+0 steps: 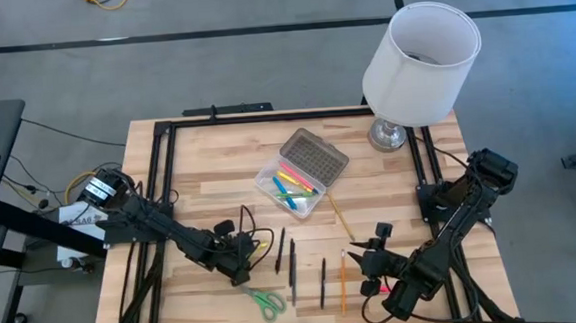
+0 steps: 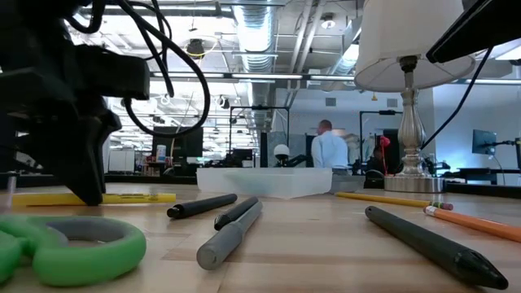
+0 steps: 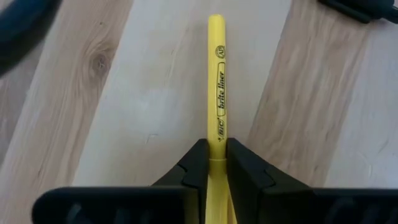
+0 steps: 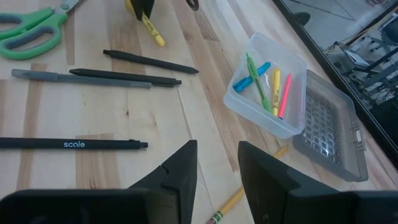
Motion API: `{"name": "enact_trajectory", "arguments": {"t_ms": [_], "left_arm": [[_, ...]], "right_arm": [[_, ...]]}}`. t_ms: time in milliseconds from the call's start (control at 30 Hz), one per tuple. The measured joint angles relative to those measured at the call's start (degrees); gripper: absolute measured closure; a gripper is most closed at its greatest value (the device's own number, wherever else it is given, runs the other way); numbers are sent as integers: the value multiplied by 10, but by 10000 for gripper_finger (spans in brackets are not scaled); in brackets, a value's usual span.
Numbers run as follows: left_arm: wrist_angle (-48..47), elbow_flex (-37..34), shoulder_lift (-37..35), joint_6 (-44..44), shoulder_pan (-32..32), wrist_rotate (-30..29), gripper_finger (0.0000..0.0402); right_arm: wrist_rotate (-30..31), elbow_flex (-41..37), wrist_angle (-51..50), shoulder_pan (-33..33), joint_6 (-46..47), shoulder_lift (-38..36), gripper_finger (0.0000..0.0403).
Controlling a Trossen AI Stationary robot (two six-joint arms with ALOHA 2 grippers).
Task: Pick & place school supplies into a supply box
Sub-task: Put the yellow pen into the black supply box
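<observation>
A yellow highlighter (image 3: 216,93) lying on the table (image 1: 208,166) is clenched between the fingers of the left gripper (image 3: 216,163), left of the pens. The open box (image 1: 292,189) sits mid-table. At the near right, the right gripper (image 4: 217,165) is held released.

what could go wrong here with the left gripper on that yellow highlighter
The left gripper pinches the yellow highlighter near its middle, so either free end could sag or swivel when lifted. The supply box already holds several markers and is narrow, so a tilted highlighter may catch its rim. The black pens lying close by could get nudged.
</observation>
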Motion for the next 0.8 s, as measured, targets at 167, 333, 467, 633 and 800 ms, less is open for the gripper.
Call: {"name": "enact_trajectory", "arguments": {"t_ms": [167,333,467,633,800], "left_arm": [[-4,0,0,-4,3,7,352],[-5,0,0,-2,3,11,361],[-5,0,0,4,3,12,359],[-5,1,0,6,3,15,348],[-5,1,0,11,2,3,350]], "right_arm": [[0,0,0,0,0,0,291],[-1,0,0,0,0,0,291],[-1,0,0,0,0,0,291],[-1,0,0,0,0,0,291],[-1,0,0,0,0,0,291]]}}
